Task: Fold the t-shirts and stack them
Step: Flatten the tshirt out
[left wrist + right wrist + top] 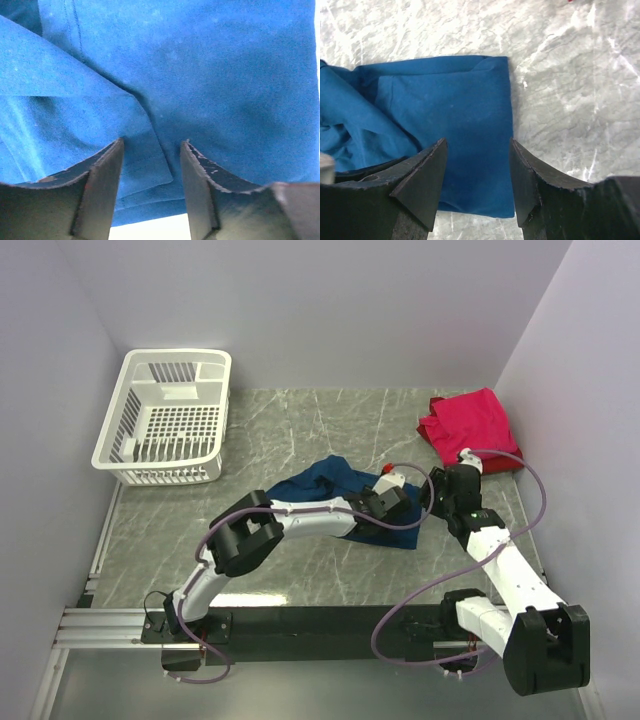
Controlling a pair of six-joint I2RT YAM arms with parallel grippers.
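A navy blue t-shirt [318,480] lies crumpled in the middle of the table. In the left wrist view the blue cloth [200,75] fills the frame. My left gripper [152,141] hangs open just over a folded hem, its jaws apart. In the top view the left gripper [393,503] sits on the shirt's right part. My right gripper [477,141] is open above the blue shirt's [455,110] straight right edge, and it [441,490] is close beside the left one. Folded red t-shirts [470,425] lie at the back right.
A white slotted basket [165,420] stands at the back left. Walls close in the table on the left, back and right. Purple cables loop around both arms. Bare marble tabletop [570,90] shows to the right of the blue shirt.
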